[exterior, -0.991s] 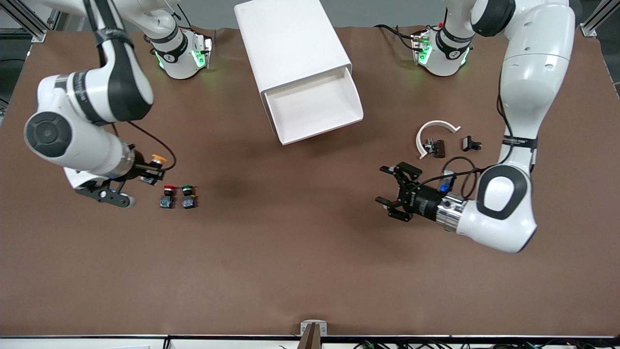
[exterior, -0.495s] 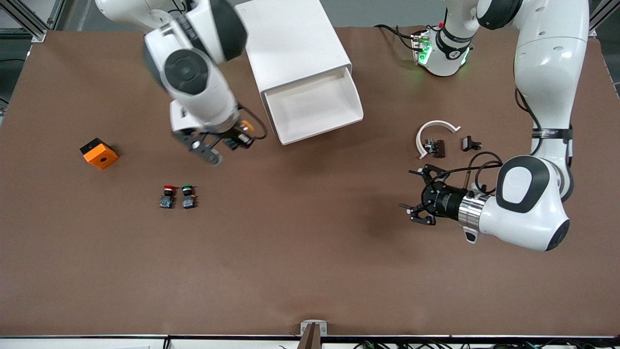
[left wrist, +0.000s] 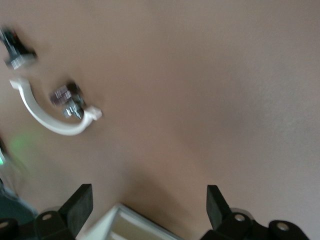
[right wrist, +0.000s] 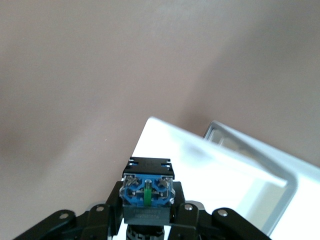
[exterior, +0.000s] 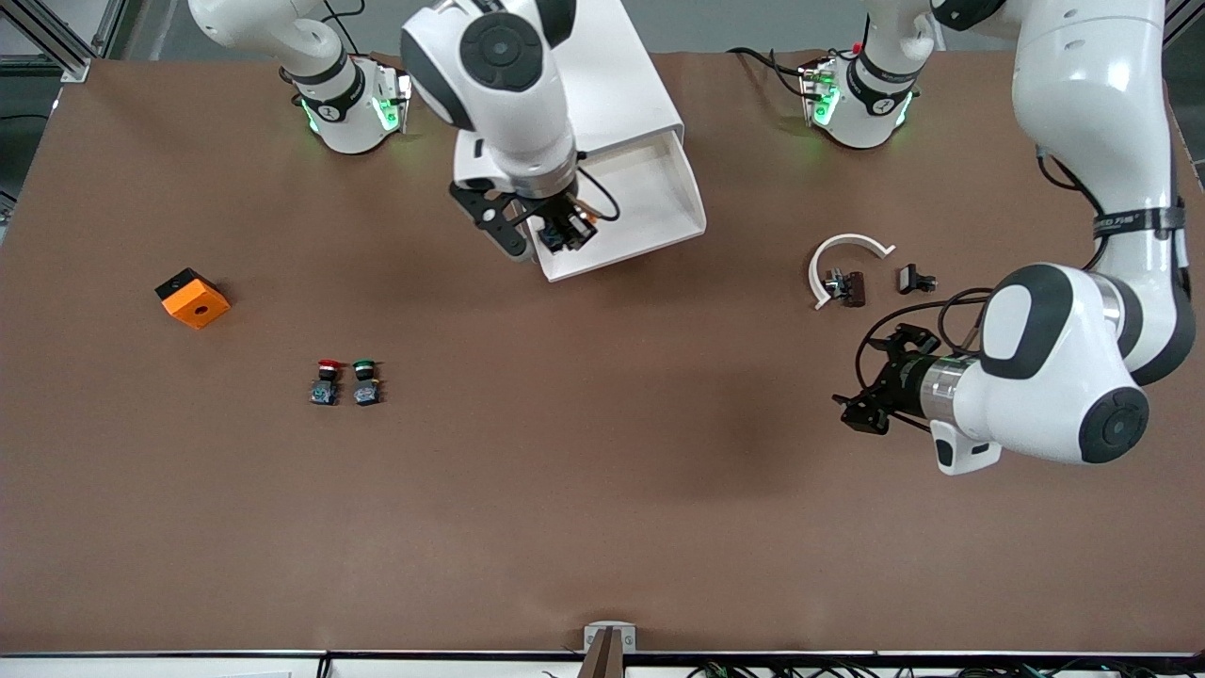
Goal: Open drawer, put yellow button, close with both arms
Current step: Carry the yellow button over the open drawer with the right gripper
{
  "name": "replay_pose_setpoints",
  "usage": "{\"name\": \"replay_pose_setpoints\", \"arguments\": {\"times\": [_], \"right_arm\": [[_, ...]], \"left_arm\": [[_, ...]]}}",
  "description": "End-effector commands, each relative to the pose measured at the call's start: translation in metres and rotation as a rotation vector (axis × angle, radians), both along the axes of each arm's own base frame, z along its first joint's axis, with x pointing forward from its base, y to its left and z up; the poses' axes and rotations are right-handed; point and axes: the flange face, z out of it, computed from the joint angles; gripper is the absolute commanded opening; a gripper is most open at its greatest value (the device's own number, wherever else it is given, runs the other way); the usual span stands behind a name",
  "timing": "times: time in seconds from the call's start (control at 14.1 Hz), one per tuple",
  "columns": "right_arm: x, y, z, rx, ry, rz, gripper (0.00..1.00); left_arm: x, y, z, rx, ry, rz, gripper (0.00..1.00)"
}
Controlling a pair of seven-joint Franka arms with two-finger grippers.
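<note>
The drawer [exterior: 633, 201] of the white cabinet [exterior: 565, 75] stands pulled open, its tray bare. My right gripper [exterior: 557, 228] is shut on the yellow button [exterior: 565, 232] and holds it over the drawer's front corner at the right arm's end. In the right wrist view the button's blue base [right wrist: 147, 191] sits between the fingers, above the drawer's white rim [right wrist: 235, 160]. My left gripper [exterior: 871, 381] is open and empty, over bare table near the left arm's end. Its fingers [left wrist: 79, 204] stand wide apart, with a drawer corner [left wrist: 125, 224] in view far beyond them.
A red-capped button [exterior: 326, 380] and a green-capped button [exterior: 365, 381] stand side by side toward the right arm's end. An orange block [exterior: 192, 298] lies farther out that way. A white curved piece [exterior: 843, 262] and small black parts [exterior: 915, 279] lie near the left gripper.
My right arm has carried the yellow button from beside the red and green buttons to over the open drawer. My left gripper has drawn back toward its own end of the table.
</note>
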Motion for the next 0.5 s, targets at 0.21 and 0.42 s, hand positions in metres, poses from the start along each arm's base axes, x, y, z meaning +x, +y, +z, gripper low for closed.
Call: {"name": "replay_pose_setpoints", "arguments": {"times": [0.21,0.42], "right_arm": [[-0.015,0.038,-0.019,0.042,0.002,-0.042,0.08],[-0.024,0.048,-0.033,0.062,0.024,-0.043,0.08]], "left_arm": [[-0.013,-0.019,0.044,0.015,-0.147,-0.263,1.0],[-0.019,-0.04,0.053,0.03,-0.195,-0.369,1.0]]}}
